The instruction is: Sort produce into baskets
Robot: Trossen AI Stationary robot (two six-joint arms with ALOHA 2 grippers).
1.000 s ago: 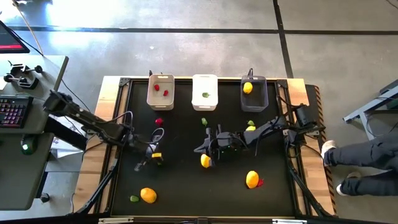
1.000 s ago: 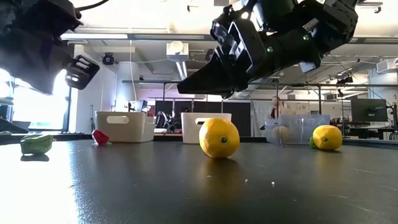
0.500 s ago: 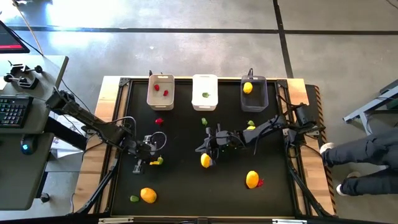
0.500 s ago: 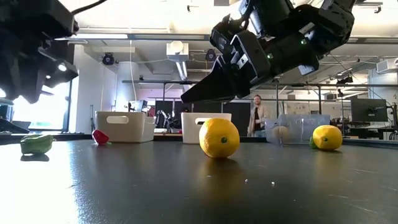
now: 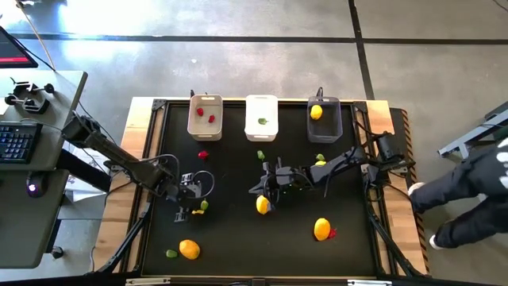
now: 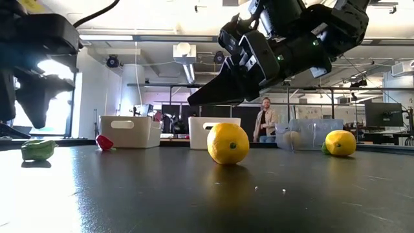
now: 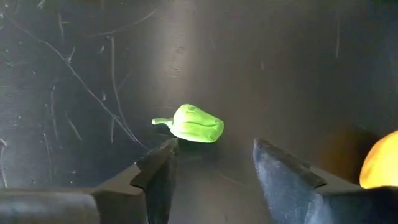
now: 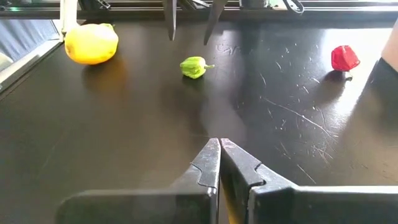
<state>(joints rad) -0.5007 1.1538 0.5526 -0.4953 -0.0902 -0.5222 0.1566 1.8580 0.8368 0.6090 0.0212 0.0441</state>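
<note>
I have the left tool (image 5: 193, 209) low over the left half of the black counter (image 5: 238, 246), its two fingers (image 7: 163, 168) spread apart with nothing between them. A small green pepper (image 7: 195, 123) lies on the counter just ahead of those fingertips, close to them; I can't tell from the wrist view whether the near finger touches it. In the overhead view it shows as a green speck (image 5: 204, 205) right beside the tool.

The right tool (image 5: 262, 187) hangs above the middle of the counter with its fingers (image 8: 208, 163) pressed together, gripping nothing. A yellow lemon (image 5: 262, 205) sits on the counter just in front of and below it, and the two are apart in the low view.

Along the far edge stand three bins in a row. The beige bin (image 5: 205, 117) holds two red pieces, the white bin (image 5: 261, 117) holds one green piece, and the dark grey bin (image 5: 324, 117) holds one yellow lemon.

Loose on the counter:
- a red piece (image 5: 203, 155) near the beige bin
- a green piece (image 5: 260, 155) near the white bin
- a yellow lemon with a green piece (image 5: 320, 158) against it, under the right arm
- an orange-yellow lemon (image 5: 321, 229) touching a red piece (image 5: 332, 233)
- another orange-yellow lemon (image 5: 189, 249) beside a green piece (image 5: 171, 254) at the near left

A person (image 6: 263, 125) stands in the room beyond.
</note>
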